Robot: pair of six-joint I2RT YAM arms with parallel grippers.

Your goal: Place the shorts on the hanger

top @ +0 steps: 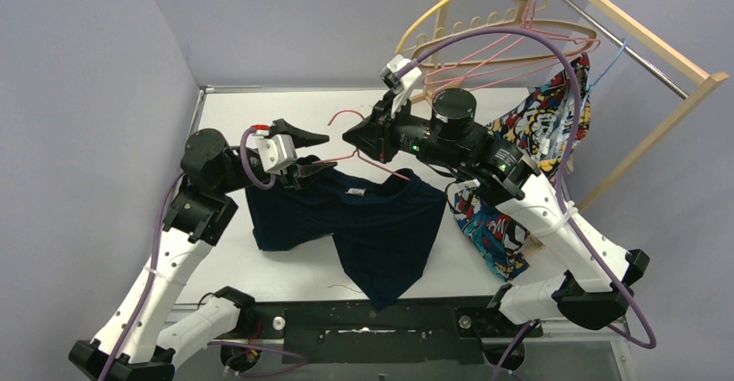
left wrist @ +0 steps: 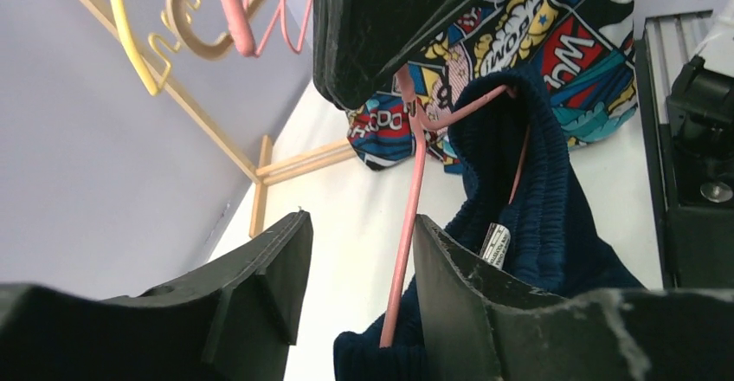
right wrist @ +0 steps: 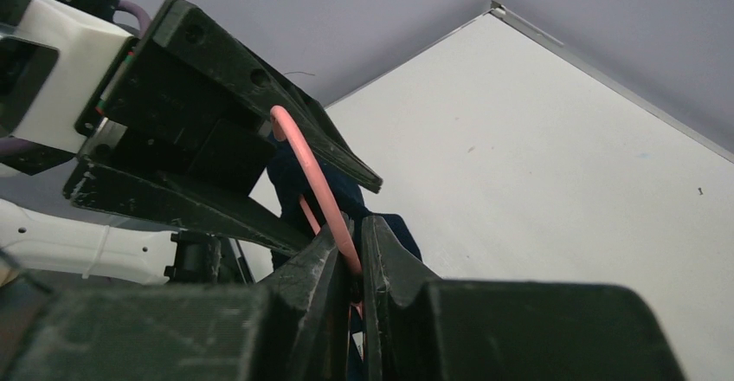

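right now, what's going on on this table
The right claw is shut on the pink hanger and holds it high over the table. The navy shorts hang above the table, with part of the waistband hooked over the hanger's wire. The left claw is open, with a finger on each side of that wire beside the waistband. The shorts are not yet fully on the hanger.

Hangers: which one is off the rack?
The thin pink hanger pinched in the right gripper, partly inside the shorts; the yellow hanger and tan hanger hang on the rack.
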